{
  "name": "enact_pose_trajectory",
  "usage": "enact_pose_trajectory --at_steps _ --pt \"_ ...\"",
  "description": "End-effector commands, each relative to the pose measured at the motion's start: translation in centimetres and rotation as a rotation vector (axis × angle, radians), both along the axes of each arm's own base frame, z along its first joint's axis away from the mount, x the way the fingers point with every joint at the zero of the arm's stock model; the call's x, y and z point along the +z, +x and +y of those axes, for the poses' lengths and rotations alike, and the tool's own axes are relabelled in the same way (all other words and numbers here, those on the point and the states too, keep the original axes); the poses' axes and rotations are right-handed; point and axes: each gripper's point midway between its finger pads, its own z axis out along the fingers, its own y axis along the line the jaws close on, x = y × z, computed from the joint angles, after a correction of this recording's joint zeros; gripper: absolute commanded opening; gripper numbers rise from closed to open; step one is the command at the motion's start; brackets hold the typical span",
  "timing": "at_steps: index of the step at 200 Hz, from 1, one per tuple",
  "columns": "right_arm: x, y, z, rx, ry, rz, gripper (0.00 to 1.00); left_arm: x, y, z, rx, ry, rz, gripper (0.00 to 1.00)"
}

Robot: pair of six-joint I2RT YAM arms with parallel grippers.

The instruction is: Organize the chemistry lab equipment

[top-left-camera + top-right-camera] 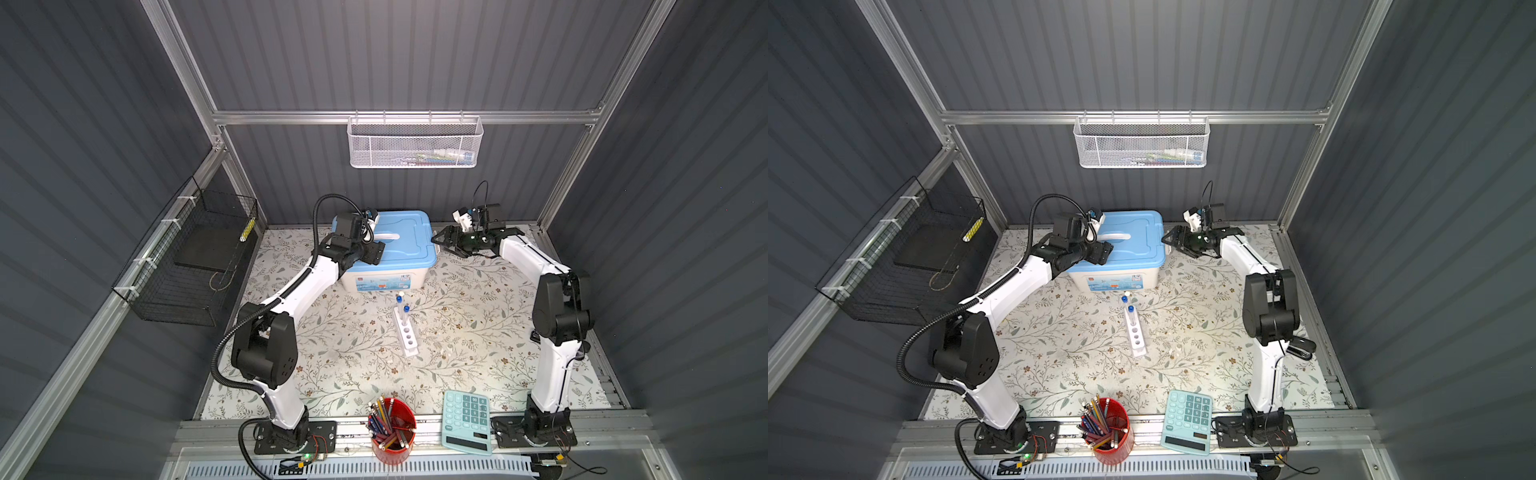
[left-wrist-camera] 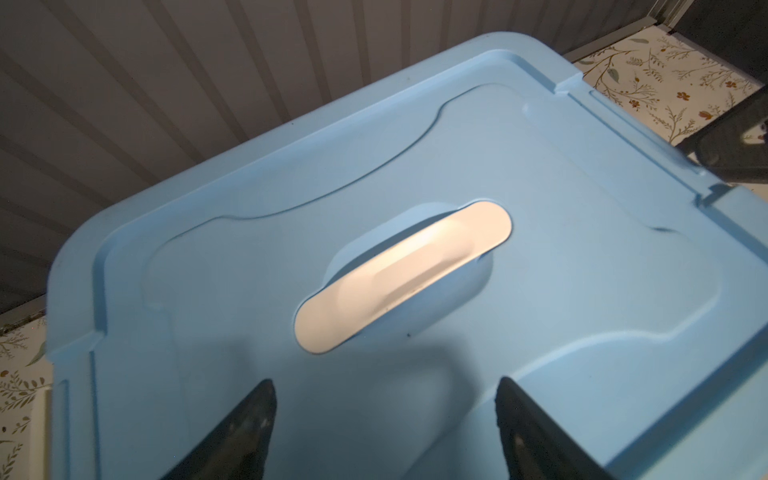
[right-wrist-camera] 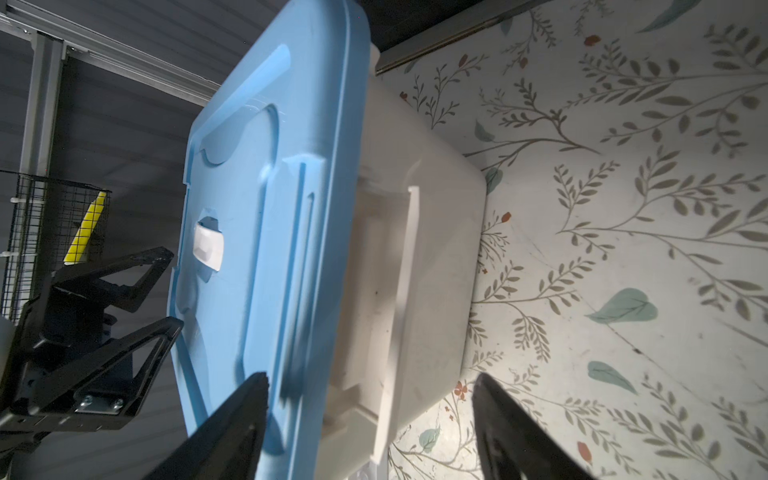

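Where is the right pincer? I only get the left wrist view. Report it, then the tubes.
Observer: The right pincer is open at the storage box's right end, with its fingers on either side of the blue lid's rim. Whether they touch it is unclear.
Operator: Now the tubes.
Observer: Two blue-capped test tubes stand in the white rack, in front of the box.
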Motion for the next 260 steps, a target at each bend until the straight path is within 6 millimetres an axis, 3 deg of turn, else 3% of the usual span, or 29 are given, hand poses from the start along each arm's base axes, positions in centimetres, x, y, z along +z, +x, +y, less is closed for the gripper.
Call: enact_pose_trajectory --at_steps 1,79,123,203,260 --pt "1.1 0.5 0.6 0.017 0.013 -0.035 0.78 0.2 0.3 -0.3 -0.006 0.041 -0.009 0.83" --pt "1.1 1.0 1.4 0.036 0.035 -0.027 0.77 -0.5 0.3 -1.1 -0.023 0.056 -0.002 0.82" --pt "0.0 1.4 1.5 0.025 0.027 -0.006 0.76 -0.8 0.1 -1.0 -0.022 0.059 -0.007 0.82" --pt "-0.5 0.9 3.2 0.047 0.061 0.004 0.77 -0.5 -0.1 -1.1 -0.031 0.051 -0.024 0.82" --pt "-2.0 1.1 3.3 0.034 0.056 0.037 0.66 -0.5 -0.2 -1.3 -0.040 0.038 -0.019 0.82"
